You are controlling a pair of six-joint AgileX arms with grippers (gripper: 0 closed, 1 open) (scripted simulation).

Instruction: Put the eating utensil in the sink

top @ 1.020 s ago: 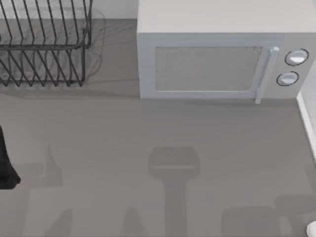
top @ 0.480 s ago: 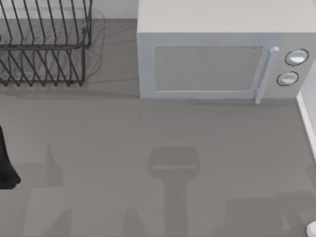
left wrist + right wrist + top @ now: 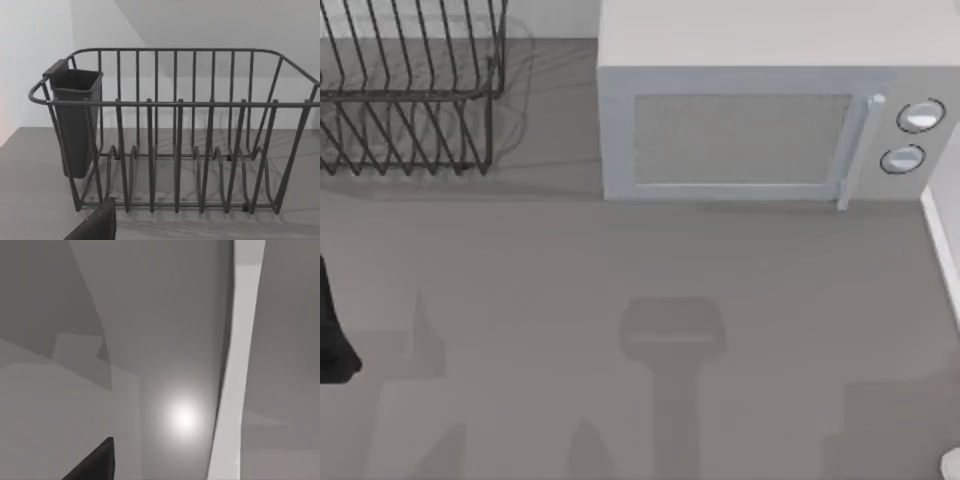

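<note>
A microwave (image 3: pixel 760 120) is standing beside a wire dish rack (image 3: pixel 175 135) holding a dark cup (image 3: pixel 75 120); I cannot tell either gripper's state.

At your ten to eleven o'clock the dish rack (image 3: pixel 410 95) reads as thin dark wire, metal-looking, with a dull sheen; the left wrist view shows its rods smooth and evenly coated. The caddy (image 3: pixel 75 120) hung on one end of it looks like dark matt plastic, plain-walled. At twelve to one o'clock the microwave (image 3: pixel 760 120) has a pale, smooth, satin casing; its door panel (image 3: pixel 740 138) looks finely speckled, its handle (image 3: pixel 860 150) and two knobs (image 3: pixel 918 116) glossy and light. The table (image 3: pixel 620 300) is grey, matt, even, carrying soft shadows. In the right wrist view you get smooth grey surfaces with one bright highlight.
</note>
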